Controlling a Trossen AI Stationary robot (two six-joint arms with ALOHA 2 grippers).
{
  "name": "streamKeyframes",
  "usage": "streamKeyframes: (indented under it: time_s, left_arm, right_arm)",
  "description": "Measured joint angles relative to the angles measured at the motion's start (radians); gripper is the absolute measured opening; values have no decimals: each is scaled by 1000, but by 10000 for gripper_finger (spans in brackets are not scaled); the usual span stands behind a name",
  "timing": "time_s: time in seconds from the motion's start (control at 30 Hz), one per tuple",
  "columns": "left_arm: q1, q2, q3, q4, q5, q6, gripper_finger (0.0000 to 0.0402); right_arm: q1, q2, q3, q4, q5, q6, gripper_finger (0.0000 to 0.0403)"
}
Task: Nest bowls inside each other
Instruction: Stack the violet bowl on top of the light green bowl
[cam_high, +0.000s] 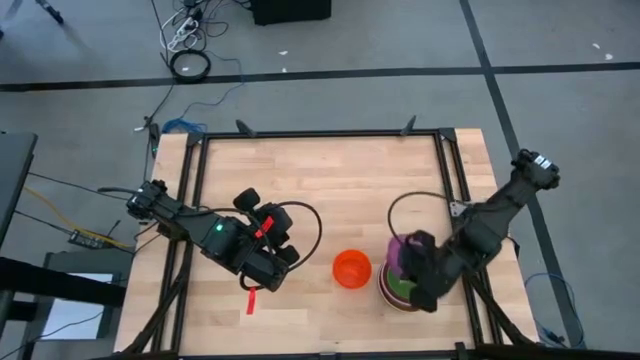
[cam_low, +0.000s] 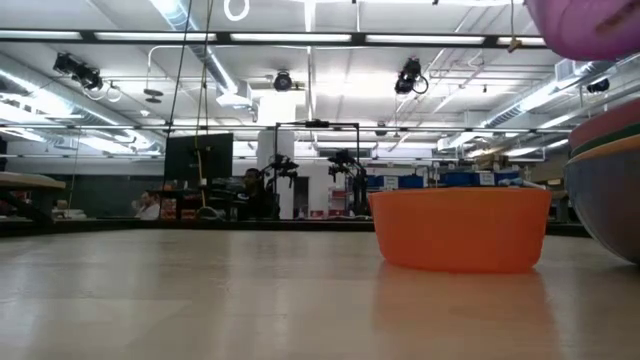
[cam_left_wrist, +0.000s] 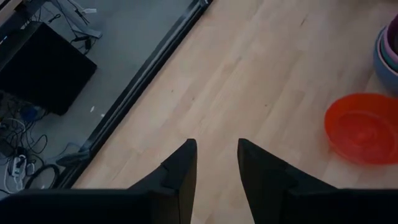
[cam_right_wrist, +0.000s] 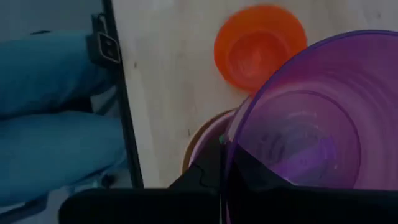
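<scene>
Although the right gripper (cam_high: 412, 262) sits over the stack of nested bowls (cam_high: 400, 290) near the table's (cam_high: 330, 180) front right, its own body hides most of that stack from above — only a pinkish rim and a sliver of green show. In the low view the stack is cut off at the picture's edge, and the purple bowl (cam_right_wrist: 305, 118) is only a corner at the top. The right wrist view shows the fingers clamped on the purple bowl's rim, the bowl held just above the stack. The orange bowl (cam_high: 351, 268) stands alone just beside the stack. The right arm reaches in from the table's right side, bent toward the front. The left gripper (cam_left_wrist: 214, 168) hovers left of the orange bowl, fingers parted and holding nothing.
</scene>
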Motion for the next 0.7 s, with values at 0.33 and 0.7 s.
streamKeyframes:
  time_s: [0.33, 0.7]
  left_arm:
    - [0, 41, 0, 1, 11, -5, 124]
    - [8, 81, -1, 12, 1, -5, 124]
  right_arm:
    - [82, 136, -1, -44, 0, 107, 0]
    - [81, 247, -1, -18, -157, 143, 3]
